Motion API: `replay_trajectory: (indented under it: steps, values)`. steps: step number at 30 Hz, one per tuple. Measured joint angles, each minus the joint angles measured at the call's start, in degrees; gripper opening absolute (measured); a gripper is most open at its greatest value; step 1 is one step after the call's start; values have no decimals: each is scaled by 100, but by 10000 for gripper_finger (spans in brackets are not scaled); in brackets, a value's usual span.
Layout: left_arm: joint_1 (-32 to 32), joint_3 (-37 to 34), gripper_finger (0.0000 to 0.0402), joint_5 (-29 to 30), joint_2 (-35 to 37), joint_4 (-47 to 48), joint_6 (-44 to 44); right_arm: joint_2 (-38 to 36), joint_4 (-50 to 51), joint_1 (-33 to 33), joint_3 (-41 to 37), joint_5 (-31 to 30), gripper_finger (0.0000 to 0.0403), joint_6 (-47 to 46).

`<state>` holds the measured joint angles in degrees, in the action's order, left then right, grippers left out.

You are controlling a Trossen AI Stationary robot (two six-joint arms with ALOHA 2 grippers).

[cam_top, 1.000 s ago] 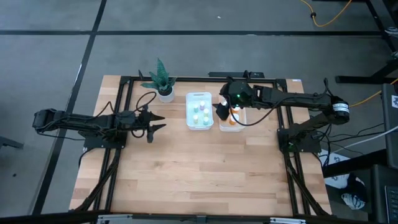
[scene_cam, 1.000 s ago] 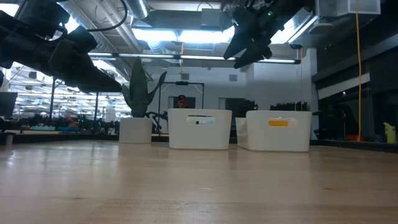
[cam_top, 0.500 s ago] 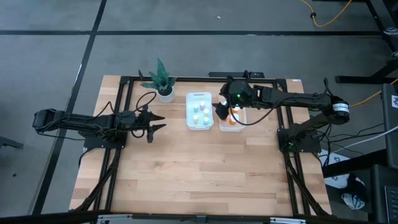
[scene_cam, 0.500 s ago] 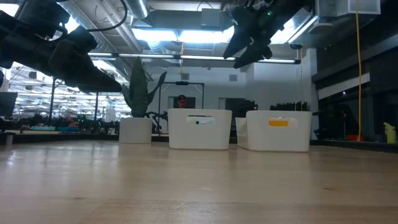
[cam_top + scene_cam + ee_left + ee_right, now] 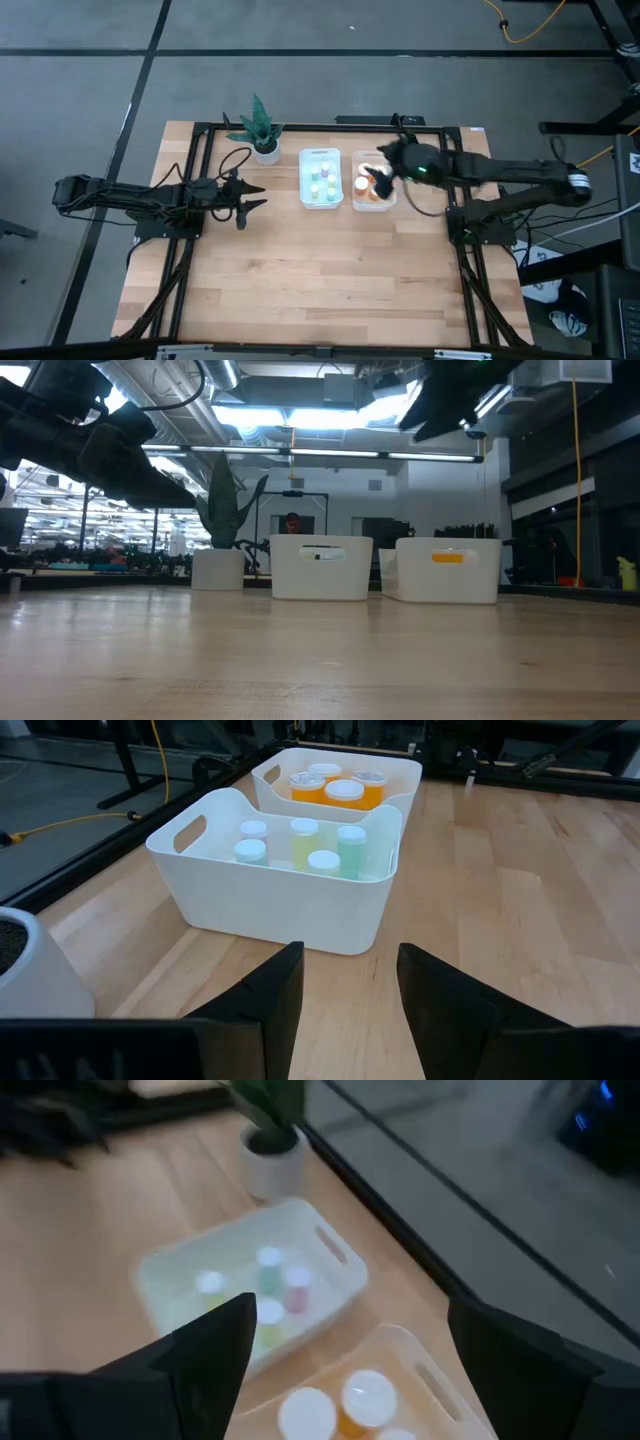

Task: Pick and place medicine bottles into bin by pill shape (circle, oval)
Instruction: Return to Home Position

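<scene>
While the right gripper [image 5: 379, 180] hangs with fingers apart and empty, the orange bottles [image 5: 343, 791] sit in the bin [image 5: 340, 753] beneath it, and the pale bottles [image 5: 305, 842] in the neighbouring bin [image 5: 280, 905]. The left gripper [image 5: 262, 195], fingers also spread, waits well apart.

No legible text anywhere. Left bin [image 5: 321, 580] front has a small dark-and-white tag [image 5: 320, 555]; right bin [image 5: 447, 582], on its front, an orange tag [image 5: 447, 558]. No characters resolvable.

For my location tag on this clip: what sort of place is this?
Likely a robotics lab in an open industrial hall: robot arms at a framed wooden table, a loose yellow cable on the grey floor, and strip lights overhead.
</scene>
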<state>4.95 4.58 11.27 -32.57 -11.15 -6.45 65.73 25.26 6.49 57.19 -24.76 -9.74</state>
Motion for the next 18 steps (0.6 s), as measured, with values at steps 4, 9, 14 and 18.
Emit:
replay_trajectory:
  steps: [4, 9, 14, 18]
  values:
    - [0, 0, 155, 0, 2, -1, 1, -1087, -310, -292, -679, 577, 330, 160]
    - [1, 1, 155, 1, 0, 0, 1, -2023, -345, -377, -1308, 799, 330, -242]
    - [0, 2, 155, 2, 2, 1, 1, -2579, -612, -375, -2019, 794, 330, -528]
    - [2, 0, 155, 0, 1, -1, 1, -2859, -1531, -375, -2763, 796, 330, -850]
